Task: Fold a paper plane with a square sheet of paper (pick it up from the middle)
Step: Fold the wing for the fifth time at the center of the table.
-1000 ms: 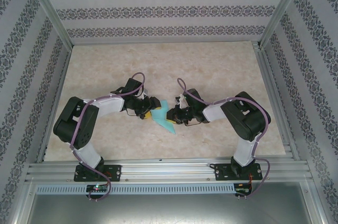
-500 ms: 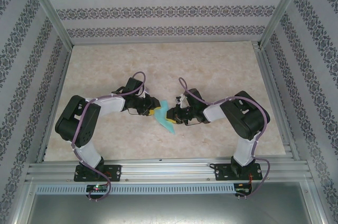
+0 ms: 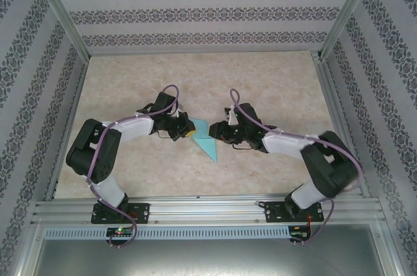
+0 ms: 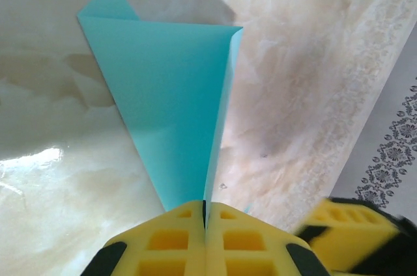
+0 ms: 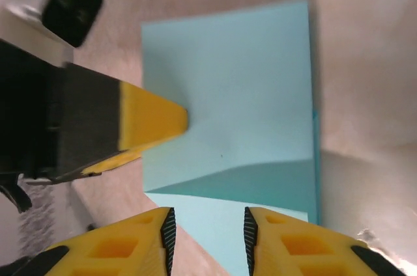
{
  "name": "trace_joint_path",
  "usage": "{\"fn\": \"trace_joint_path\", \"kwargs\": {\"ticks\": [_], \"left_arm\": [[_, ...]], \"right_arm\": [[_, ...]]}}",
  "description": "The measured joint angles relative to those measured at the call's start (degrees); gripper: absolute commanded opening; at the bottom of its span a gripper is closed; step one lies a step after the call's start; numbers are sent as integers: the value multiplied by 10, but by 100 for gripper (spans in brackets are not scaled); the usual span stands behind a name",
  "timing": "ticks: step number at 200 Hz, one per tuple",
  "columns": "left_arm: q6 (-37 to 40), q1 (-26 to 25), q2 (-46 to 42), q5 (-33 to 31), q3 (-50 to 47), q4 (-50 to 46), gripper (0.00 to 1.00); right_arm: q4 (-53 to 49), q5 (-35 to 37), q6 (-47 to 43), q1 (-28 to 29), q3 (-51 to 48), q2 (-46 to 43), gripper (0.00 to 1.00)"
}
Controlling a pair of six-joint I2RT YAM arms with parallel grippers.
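The square sheet of paper is turquoise and folded into a pointed shape, its tip toward the near right. It sits mid-table between both arms. My left gripper is shut on its left edge. In the left wrist view the yellow fingers press together on the fold, and the sheet fans out beyond them. My right gripper is open at the sheet's right side. In the right wrist view its gripper has its jaws apart over a flap of the sheet, and the left gripper's fingertip pinches the left side.
The marble-look table is bounded by aluminium rails at the near edge and patterned walls on three sides. Both arm bases stand on the near rail.
My left gripper has shut on the paper's left edge. My right gripper has opened and its arm has stretched out, elbow swinging right. The paper shifted slightly away and spread flatter.
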Motion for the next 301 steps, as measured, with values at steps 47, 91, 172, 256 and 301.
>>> {"fn": "trace_joint_path", "kwargs": {"ticks": [47, 91, 172, 256, 301], "left_arm": [[0, 0, -2, -4, 6, -6, 0], [0, 0, -2, -4, 6, -16, 0], [0, 0, -2, -4, 6, -26, 0], [1, 0, -2, -5, 8, -31, 0], [1, 0, -2, -8, 8, -32, 1]], "right_arm": [[-46, 218, -200, 145, -21, -86, 40], [-51, 349, -339, 236, -45, -62, 42], [-39, 495, -449, 313, 7, 73, 41], [-30, 552, -458, 318, 17, 104, 24], [-28, 559, -455, 319, 17, 104, 16]]}}
